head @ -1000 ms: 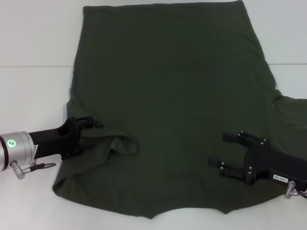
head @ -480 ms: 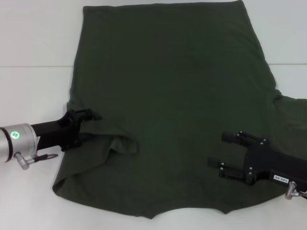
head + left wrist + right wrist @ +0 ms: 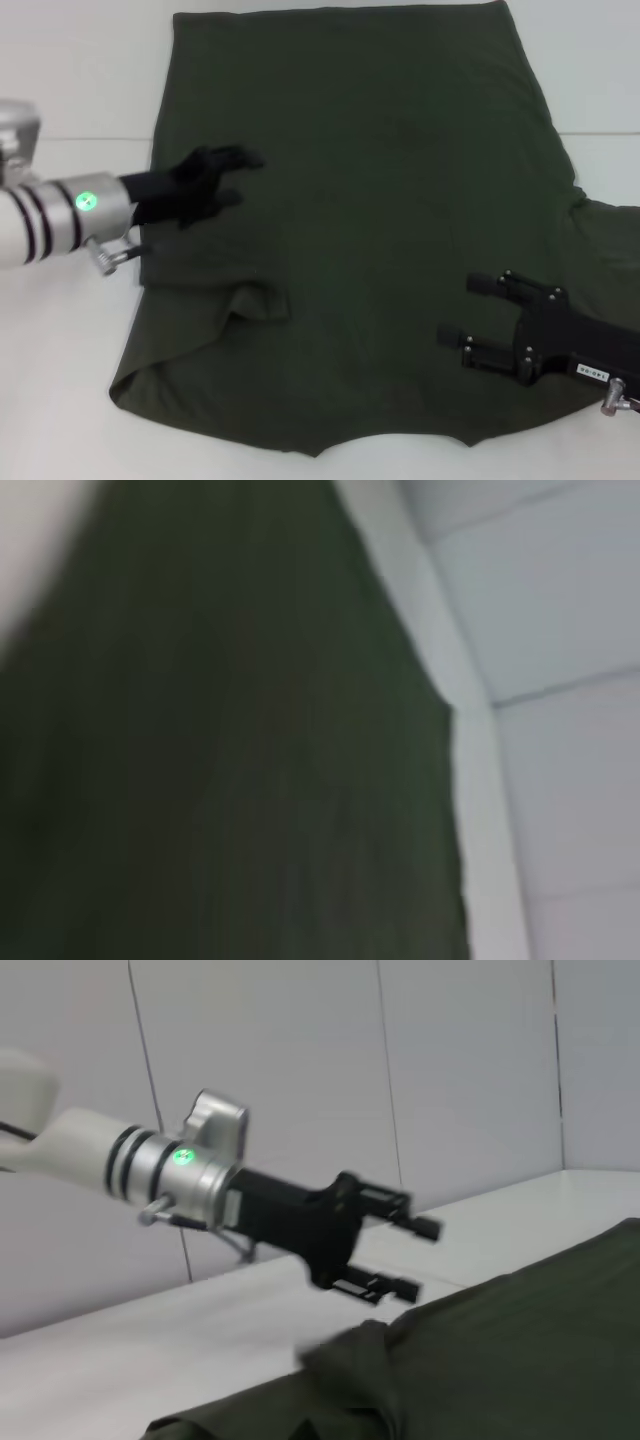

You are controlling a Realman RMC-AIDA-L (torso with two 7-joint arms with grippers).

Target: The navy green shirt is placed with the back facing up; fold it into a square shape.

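Head view shows the navy green shirt spread flat on the white table, with its left sleeve folded inward into a small bunched fold. The left gripper hovers above the shirt's left edge, fingers apart and holding nothing. The right gripper rests low over the right near part, jaws also parted and empty. I think the right sleeve is next: grip its outer edge, lift only slightly, and lay it inward without dragging the body.
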